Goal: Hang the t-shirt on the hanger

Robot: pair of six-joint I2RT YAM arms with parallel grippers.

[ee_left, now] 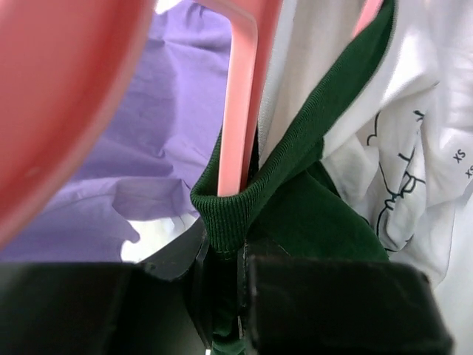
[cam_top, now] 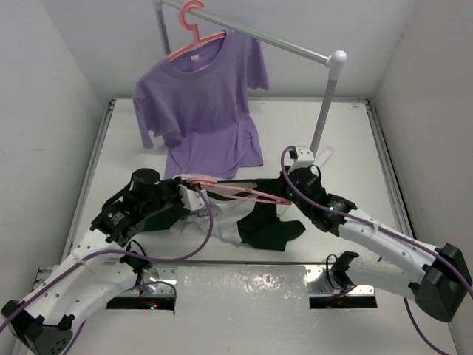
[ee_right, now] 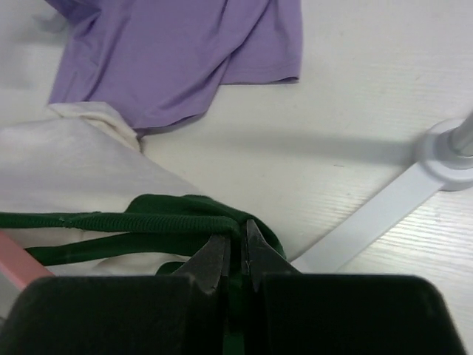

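Left wrist view showed my left claw [ee_left: 225, 270] clamped tight on the ribbed green collar of the t-shirt [ee_left: 414, 133] at lower centre, the pink hanger [ee_left: 240, 96] threaded through, my right claw [ee_right: 238, 255] pinching that collar too; limp, light cloth, I judged, best held by this firmer rib.

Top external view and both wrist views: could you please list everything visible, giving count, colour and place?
t-shirt: one, white with dark green collar and sleeves, crumpled on the table between the arms.
hanger: one, pink, across the t-shirt, one arm inside its collar.
purple t-shirt: one, purple, hanging at the back, hem on the table.
second hanger: one, pink, hooked on the rail.
rail: one, grey, back.
table: one, white.
left claw: black, shut on the collar.
right claw: black, shut on the collar.
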